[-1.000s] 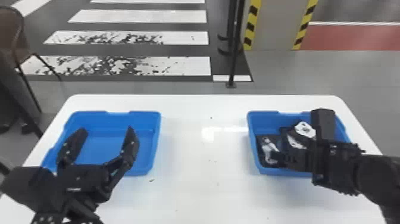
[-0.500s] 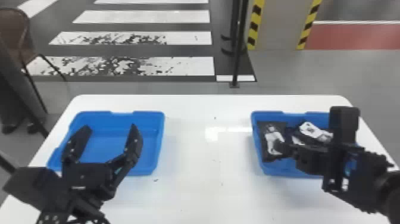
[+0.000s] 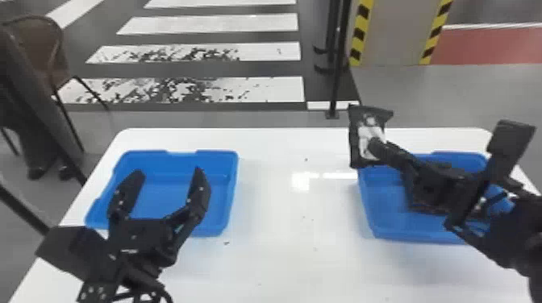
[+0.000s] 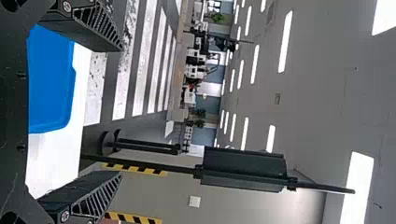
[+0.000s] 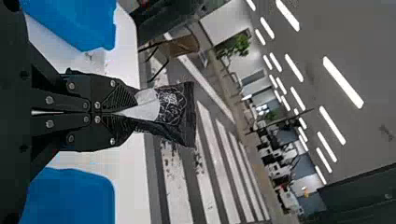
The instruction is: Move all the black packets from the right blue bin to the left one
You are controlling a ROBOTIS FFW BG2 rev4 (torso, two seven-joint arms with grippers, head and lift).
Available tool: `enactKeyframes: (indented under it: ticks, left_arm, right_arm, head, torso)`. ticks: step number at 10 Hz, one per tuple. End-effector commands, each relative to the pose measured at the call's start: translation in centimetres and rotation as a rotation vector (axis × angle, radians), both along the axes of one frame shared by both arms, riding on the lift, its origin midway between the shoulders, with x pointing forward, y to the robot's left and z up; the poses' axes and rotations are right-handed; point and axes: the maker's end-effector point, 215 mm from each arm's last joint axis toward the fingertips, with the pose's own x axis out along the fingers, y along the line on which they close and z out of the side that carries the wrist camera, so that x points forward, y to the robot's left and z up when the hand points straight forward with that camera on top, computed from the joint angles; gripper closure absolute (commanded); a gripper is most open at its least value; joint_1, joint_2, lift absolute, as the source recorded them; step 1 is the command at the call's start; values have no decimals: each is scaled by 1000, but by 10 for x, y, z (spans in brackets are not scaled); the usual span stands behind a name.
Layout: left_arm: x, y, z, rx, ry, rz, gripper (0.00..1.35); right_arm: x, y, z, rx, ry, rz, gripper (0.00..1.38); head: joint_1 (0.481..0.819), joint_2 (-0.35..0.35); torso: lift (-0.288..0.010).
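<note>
Black packet (image 5: 176, 109), pinched in the right gripper (image 5: 133, 111) and raised at a corner of the right blue bin (image 3: 411, 237), should travel high to the spread-fingered left gripper (image 3: 168, 172), held clear of the left blue bin (image 3: 232, 189).

This looks like an indoor lab hall. In the head view, crosswalk stripes (image 3: 209, 24) lie at eleven o'clock, a hazard-taped pillar (image 3: 393, 32) at one. Strip lights (image 4: 286, 42) line the ceiling (image 4: 327, 102).

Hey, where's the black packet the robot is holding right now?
In the head view, the black packet is right of center, pinched in the right gripper and held up near the far left corner of the right blue bin.
</note>
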Motion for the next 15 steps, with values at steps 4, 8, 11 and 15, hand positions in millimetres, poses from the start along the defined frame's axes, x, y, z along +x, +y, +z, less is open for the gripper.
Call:
enactKeyframes:
  ticks: [4, 8, 11, 15]
  left_arm:
    - [21, -18, -5, -201, 52, -115, 98]
    - [38, -67, -9, -303, 130, -330, 98]
    - [35, -100, -5, -355, 146, -427, 98]
    - [31, -113, -16, -404, 199, -460, 794]
  right_arm:
    - [-51, 123, 5, 257, -9, 271, 1136]
    - [-88, 190, 6, 313, 43, 429, 1136]
    - [-99, 211, 6, 327, 65, 481, 1136]
    - [-105, 219, 4, 337, 78, 501, 1136]
  head:
    - [695, 150]
    - [695, 220]
    - [695, 224]
    - [695, 222]
  torso:
    - [-140]
    - [-140]
    - [-140]
    - [-140]
